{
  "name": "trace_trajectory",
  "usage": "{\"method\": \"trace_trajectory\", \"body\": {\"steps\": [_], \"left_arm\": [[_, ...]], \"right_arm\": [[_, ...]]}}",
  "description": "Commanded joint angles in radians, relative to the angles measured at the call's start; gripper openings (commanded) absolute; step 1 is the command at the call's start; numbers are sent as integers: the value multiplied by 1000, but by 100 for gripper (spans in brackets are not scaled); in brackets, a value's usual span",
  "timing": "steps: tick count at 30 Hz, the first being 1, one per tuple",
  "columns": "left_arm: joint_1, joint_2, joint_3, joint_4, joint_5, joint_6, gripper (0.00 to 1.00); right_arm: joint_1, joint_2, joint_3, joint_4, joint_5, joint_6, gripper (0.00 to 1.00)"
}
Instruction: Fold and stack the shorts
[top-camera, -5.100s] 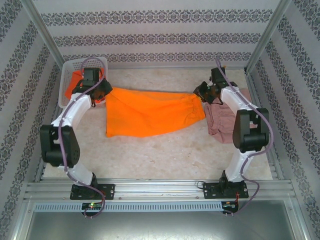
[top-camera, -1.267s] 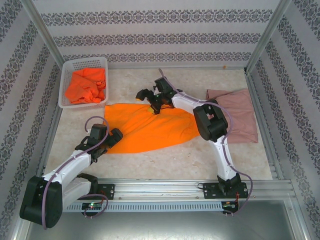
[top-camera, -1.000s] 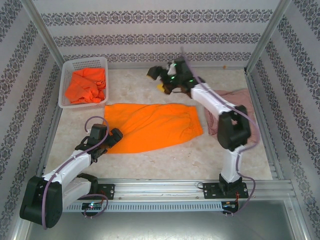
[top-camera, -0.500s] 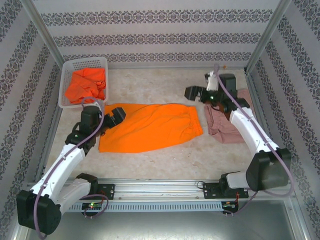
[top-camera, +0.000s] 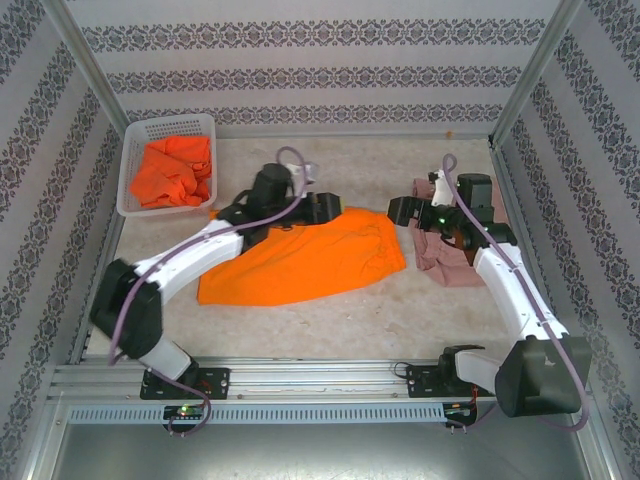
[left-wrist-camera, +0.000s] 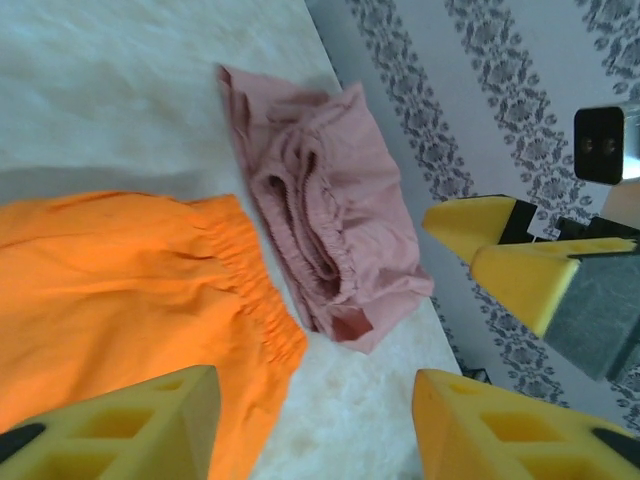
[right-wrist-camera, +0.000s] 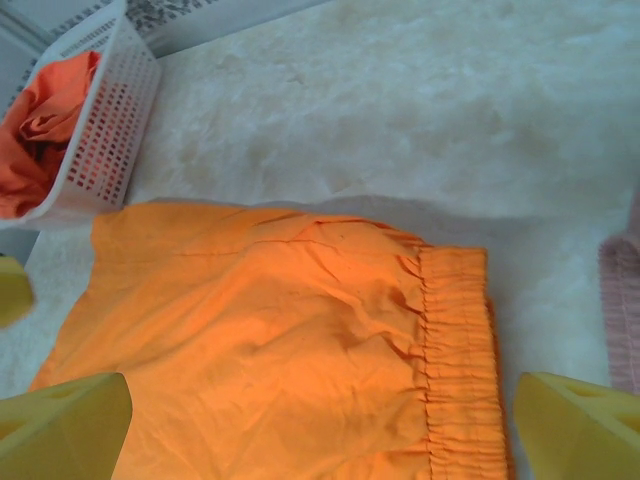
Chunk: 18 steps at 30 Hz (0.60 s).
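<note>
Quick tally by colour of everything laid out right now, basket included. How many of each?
White basket: 1
Orange heap inside it: 1 (I cannot tell the pairs apart)
Orange shorts, spread flat: 1
Pink shorts: 1
Total: 4, counting the heap as one

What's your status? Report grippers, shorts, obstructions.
Left gripper open above the orange shorts. Right gripper open, empty, beside the pink shorts. Orange shorts lie flat, not stacked. Nothing blocking.

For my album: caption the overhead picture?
Left gripper and right gripper hover near spread orange shorts; pink shorts and a basket wait nearby.
</note>
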Motion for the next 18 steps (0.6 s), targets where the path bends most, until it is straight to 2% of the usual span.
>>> {"method": "trace_trajectory", "body": {"steps": [1,7,10,14,18], "left_arm": [[-55,143,115,88,69,-29,47],[-120,409,303,70,95,-62,31],[-136,497,346,39,82,-61,26],[-136,552,307,19,44,-62,21],[-128,539,215,29,8,-62,18]], "right_arm": [[-27,-6,-25,-42,-26,56,98],[-145,-3,-61,-43,-147,60,98],[-160,3,-73,-50,-169,45,98],[-160,26,-82,-53,-183,25,98],[-157,53,-87,-53,-190,19,98]]}}
